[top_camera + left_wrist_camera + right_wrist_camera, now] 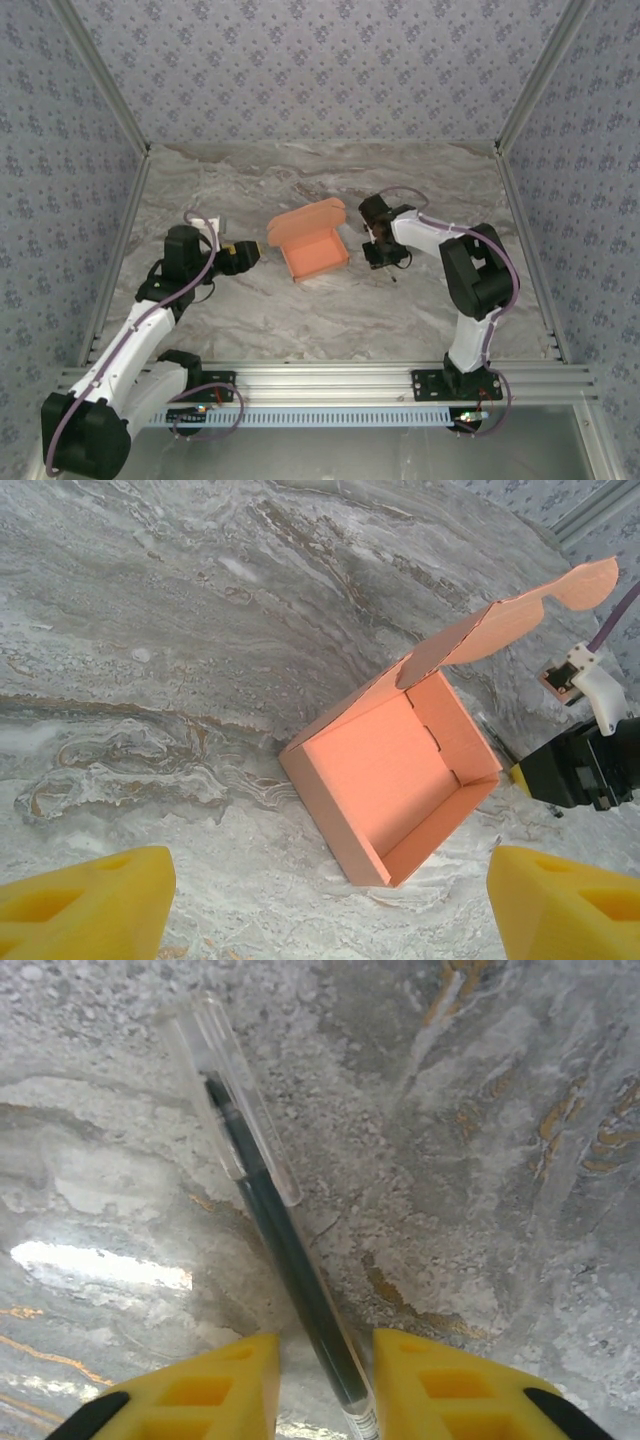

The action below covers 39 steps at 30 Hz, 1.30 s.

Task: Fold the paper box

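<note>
Marble table [250,310]: paper box [390,780] open; left tool [330,900] spread; right tool [325,1375] straddles pen [270,1220], pinch unclear.

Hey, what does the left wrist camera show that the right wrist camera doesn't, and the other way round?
Left wrist: the salmon paper box, standing open with its lid flap raised, beyond the wide-apart left fingers. Right wrist: a pen with a clear cap, lying between the right fingers. Shared: the marble table and yellow fingers at the bottom edge.
</note>
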### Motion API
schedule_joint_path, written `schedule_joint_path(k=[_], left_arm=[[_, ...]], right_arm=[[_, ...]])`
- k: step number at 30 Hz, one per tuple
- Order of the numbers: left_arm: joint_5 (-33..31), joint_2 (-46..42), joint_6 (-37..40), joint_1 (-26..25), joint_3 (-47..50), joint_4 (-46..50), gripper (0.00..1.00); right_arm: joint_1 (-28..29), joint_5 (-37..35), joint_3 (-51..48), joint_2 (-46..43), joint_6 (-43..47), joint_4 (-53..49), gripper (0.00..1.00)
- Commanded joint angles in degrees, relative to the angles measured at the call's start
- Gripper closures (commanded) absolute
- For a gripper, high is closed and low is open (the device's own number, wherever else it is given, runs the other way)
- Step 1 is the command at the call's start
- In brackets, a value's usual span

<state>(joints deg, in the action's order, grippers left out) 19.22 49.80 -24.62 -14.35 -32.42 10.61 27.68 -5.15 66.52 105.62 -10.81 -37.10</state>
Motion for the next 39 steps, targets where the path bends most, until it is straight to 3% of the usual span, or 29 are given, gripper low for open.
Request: schedule_joint_path(k=[1,7,16,22,31,39], left_arm=[[-0.5,-0.7,0.9,0.0,0.2,0.9,0.18],[-0.3,-0.9,0.4,0.0,0.2,1.0,0.18],[-2.1,-1.2,-0.6,0.0,1.8,-0.7,0.18],[-4.1,-1.0,-2.3,0.0,3.5,-3.2,0.18],[-6.6,0.2,-3.2,0.1,6.4,-4.8,0.17],[4.1,2.1,-6.2,0.9,9.3,-8.8,0.12]], right_arm=[[0.6,-1.9,0.2,1.7,1.1,1.6,0.79],[1.8,-3.7,-0.7,-1.2,5.9,2.4,0.92],[2.9,-2.9,-3.0,-14.8,13.5,3.8,0.94],[9.7,1.4,-4.0,-22.7,26.7,6.6,0.94],[17.1,5.2,2.9,-16.6,44.4,10.8,0.96],[18.4,5.5,9.8,-7.5,52.8,8.0,0.96]])
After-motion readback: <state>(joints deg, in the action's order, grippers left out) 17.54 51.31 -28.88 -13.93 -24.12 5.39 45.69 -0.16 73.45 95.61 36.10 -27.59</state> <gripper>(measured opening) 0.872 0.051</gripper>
